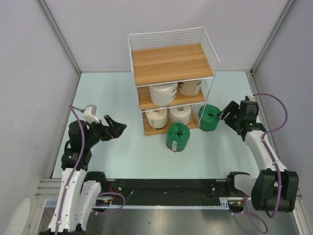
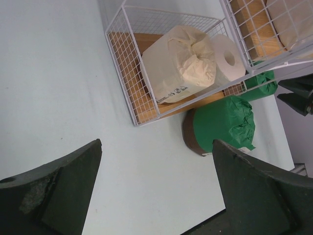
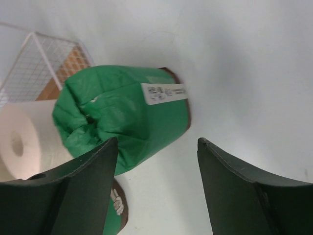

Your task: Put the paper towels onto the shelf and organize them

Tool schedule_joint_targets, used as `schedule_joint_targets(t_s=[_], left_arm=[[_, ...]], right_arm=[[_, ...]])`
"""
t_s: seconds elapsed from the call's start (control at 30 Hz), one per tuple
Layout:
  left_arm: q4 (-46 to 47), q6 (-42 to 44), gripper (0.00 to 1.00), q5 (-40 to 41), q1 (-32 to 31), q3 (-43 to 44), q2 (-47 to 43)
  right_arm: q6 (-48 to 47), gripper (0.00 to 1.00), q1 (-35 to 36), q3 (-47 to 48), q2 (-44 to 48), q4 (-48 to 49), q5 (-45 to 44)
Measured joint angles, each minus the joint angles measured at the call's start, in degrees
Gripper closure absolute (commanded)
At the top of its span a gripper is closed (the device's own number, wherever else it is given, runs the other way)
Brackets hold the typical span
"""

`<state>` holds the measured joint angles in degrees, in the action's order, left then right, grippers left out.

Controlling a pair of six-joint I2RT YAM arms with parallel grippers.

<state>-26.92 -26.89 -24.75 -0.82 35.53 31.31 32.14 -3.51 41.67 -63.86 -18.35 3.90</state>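
From above, the shelf (image 1: 171, 68) carries four pale rolls (image 1: 163, 93) on its middle and lower boards. One green roll (image 1: 177, 136) stands on the table (image 1: 122, 156) just before it, a second green roll (image 1: 211, 117) beside its right corner, near the right gripper (image 1: 227, 113). The left gripper (image 1: 116, 128) is well apart.

At the left wrist the fingers (image 2: 54, 191) are spread wide, grasping nothing.

At the right wrist the fingers (image 3: 73, 196) are released too; the second green roll (image 3: 122, 112) lies ahead, seemingly untouched.
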Motion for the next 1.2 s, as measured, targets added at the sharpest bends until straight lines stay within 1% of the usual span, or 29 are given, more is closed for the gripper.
schedule_joint_targets(t_s=[0.13,0.27,0.37,0.5,0.73,0.83,0.87,0.93,0.97,1.03,1.13,1.17,1.2], left_arm=[[0.26,0.0,0.0,-0.59,0.0,-0.59,0.57],[0.7,-0.02,0.0,-1.07,0.0,-0.74,0.63],[1.01,-0.02,0.0,-1.2,0.0,-0.74,0.66],[1.09,0.0,0.0,-1.38,0.0,-0.74,0.63],[1.09,0.0,0.0,-1.4,0.04,-0.74,0.63],[1.09,0.0,0.0,-1.42,0.04,-0.74,0.63],[1.09,0.0,0.0,-1.42,0.04,-0.74,0.63],[1.09,0.0,0.0,-1.42,0.04,-0.74,0.63],[1.09,0.0,0.0,-1.42,0.04,-0.74,0.63],[1.09,0.0,0.0,-1.42,0.04,-0.74,0.63],[1.07,0.02,0.0,-1.4,0.04,-0.74,0.63],[1.07,0.02,0.0,-1.4,0.04,-0.74,0.63],[1.07,0.04,0.0,-1.4,0.04,-0.74,0.63]], right_arm=[[-0.15,0.29,0.02,0.0,-0.11,2.01,3.17],[-0.46,0.32,0.0,0.0,-1.16,4.28,4.96],[-0.7,0.34,0.0,0.02,-4.17,6.01,5.81],[-0.63,0.34,0.24,0.26,-9.44,8.57,7.17],[-1.38,0.33,2.58,2.47,-13.92,10.1,5.88],[-2.71,0.41,4.33,4.24,-15.89,9.18,3.63],[-3.13,0.52,4.81,4.85,-16.37,8.76,2.84],[-4.46,0.62,6.1,6.6,-17.29,7.52,0.87],[-5.09,0.72,6.78,7.23,-17.49,6.93,-0.37],[-6.32,0.81,7.56,7.85,-17.46,5.92,-1.81],[-7.34,0.84,7.56,8.46,-16.92,4.22,-3.28],[-7.32,0.89,7.02,8.46,-16.35,3.52,-3.21],[-7.15,0.9,6.4,8.46,-15.39,2.62,-2.78]])
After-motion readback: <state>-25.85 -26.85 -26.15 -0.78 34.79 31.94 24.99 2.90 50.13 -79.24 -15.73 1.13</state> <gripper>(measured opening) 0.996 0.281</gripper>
